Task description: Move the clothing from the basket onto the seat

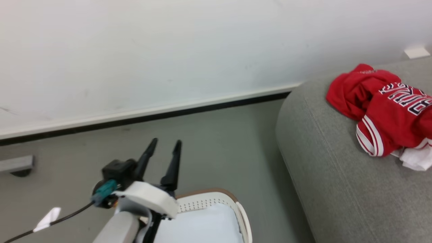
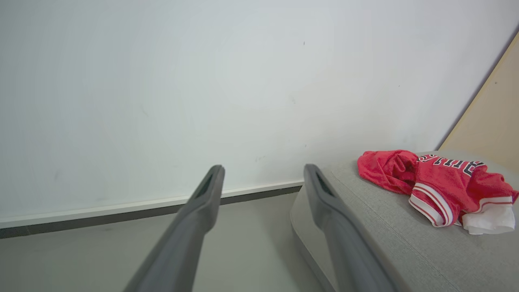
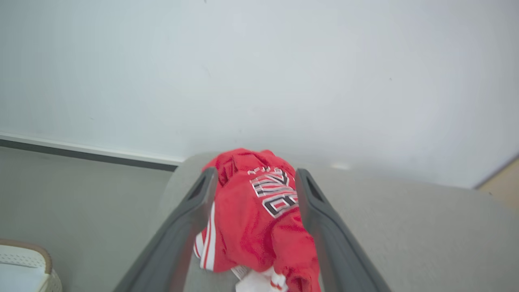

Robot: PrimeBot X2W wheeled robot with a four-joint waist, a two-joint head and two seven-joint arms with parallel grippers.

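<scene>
Lying crumpled on light-grey fabric-upholstered seat (image 1: 337, 189), red white-trimmed basketball clothing (image 1: 388, 114) — looks soft, light, floppy; best pinch a raised fold. Spread wide, empty — left gripper (image 1: 166, 141), right gripper (image 3: 255, 172).

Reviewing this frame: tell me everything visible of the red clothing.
The clothing is a crumpled heap of red, jersey-like fabric with white striped trim and black-and-white lettering, partly folded out of sight; a white piece shows at its lower edge. It lies on the seat, near its rounded end by the wall, outside the basket. In the right wrist view the right gripper has open fingers on either side of it; contact cannot be told.
</scene>
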